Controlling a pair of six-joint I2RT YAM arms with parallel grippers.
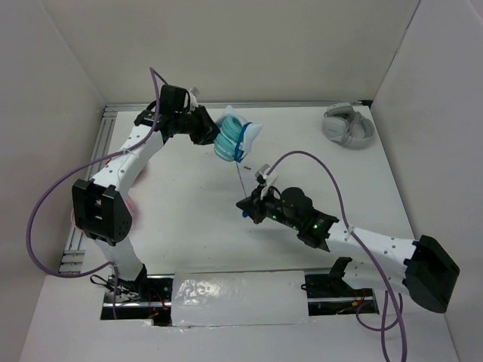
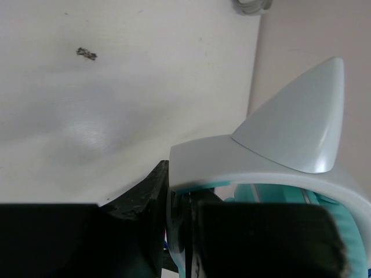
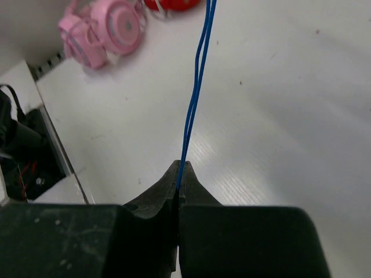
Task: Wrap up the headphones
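Both arms are made of white tube links and black boxy joints. A thin purple cable (image 1: 34,219) hangs in loose loops along the left arm (image 1: 132,154), and a second one follows the right arm (image 1: 381,245). A small green light (image 1: 315,223) glows near the right wrist. The left claw (image 1: 217,136) and the right claw (image 1: 245,206) are matte black.

No writing, label or number is legible – anywhere.

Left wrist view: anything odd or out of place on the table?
One small dark scrap lies on the bare white table, well apart from the headphones. I cannot tell whether it is debris or a stain. Nothing else stands out.
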